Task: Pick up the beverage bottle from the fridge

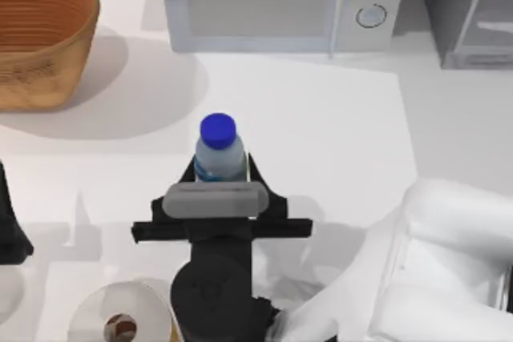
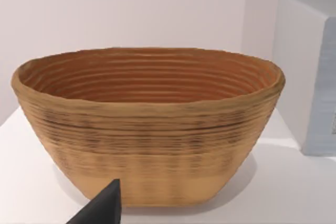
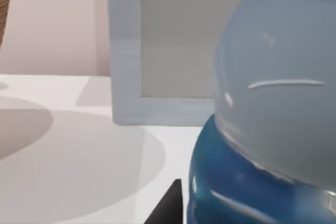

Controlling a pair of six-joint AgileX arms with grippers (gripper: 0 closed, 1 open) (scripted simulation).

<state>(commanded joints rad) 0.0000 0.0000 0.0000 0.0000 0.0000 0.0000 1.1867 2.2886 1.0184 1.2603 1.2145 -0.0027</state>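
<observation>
The beverage bottle (image 1: 218, 154), pale grey with a bright blue cap, stands upright at the middle of the table, well away from the fridge (image 1: 473, 14) at the back right. My right gripper (image 1: 221, 174) reaches in from the front and is shut on the bottle, one black finger (image 1: 189, 172) pressed against each side of its body. The bottle's pale body and blue band (image 3: 273, 129) loom very close in the right wrist view. My left gripper (image 1: 10, 234) is parked at the table's left edge, facing the basket.
A light grey microwave (image 1: 272, 6) with two dials stands at the back centre. A woven basket (image 1: 40, 38) (image 2: 147, 124) sits at the back left. A paper roll (image 1: 120, 318) lies at the front, left of the right arm.
</observation>
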